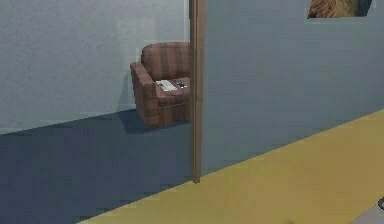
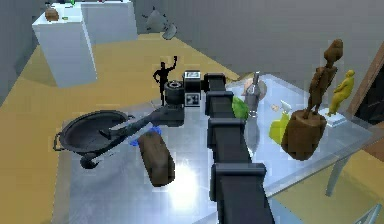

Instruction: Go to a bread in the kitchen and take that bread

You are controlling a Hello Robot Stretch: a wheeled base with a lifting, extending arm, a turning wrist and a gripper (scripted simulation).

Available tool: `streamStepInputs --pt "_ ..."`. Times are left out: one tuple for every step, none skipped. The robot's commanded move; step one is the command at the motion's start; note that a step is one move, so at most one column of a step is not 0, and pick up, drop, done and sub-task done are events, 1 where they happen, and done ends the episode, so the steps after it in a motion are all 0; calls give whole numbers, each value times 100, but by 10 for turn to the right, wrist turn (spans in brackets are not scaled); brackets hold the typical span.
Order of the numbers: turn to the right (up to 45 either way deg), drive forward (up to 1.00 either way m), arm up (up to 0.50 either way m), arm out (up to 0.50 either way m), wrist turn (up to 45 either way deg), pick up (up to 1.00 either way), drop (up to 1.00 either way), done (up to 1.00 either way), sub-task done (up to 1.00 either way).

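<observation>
A brown oblong loaf of bread [image 2: 155, 160] lies on a shiny metal table [image 2: 110, 195], just right of a dark round pan [image 2: 92, 132]. My arm [image 2: 232, 160] rises from the arm side view's bottom edge, with two white marked squares at its far end. Left of them, the gripper [image 2: 130, 138] reaches out between the pan and the bread. With the pan and loaf at and behind its far end, I cannot tell whether it holds anything, or whether it touches the bread.
At the table's back stands a black figurine [image 2: 163, 80], and on its right a silver bottle [image 2: 253, 100], a brown pot [image 2: 300, 135] and wooden and yellow statuettes. White counters [image 2: 65, 45] stand beyond. The forward view has a blue wall, a door frame [image 1: 196, 90] and a plaid armchair [image 1: 160, 85].
</observation>
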Motion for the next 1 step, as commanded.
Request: streamStepInputs --pt "0 0 0 0 450 0 0 0 0"
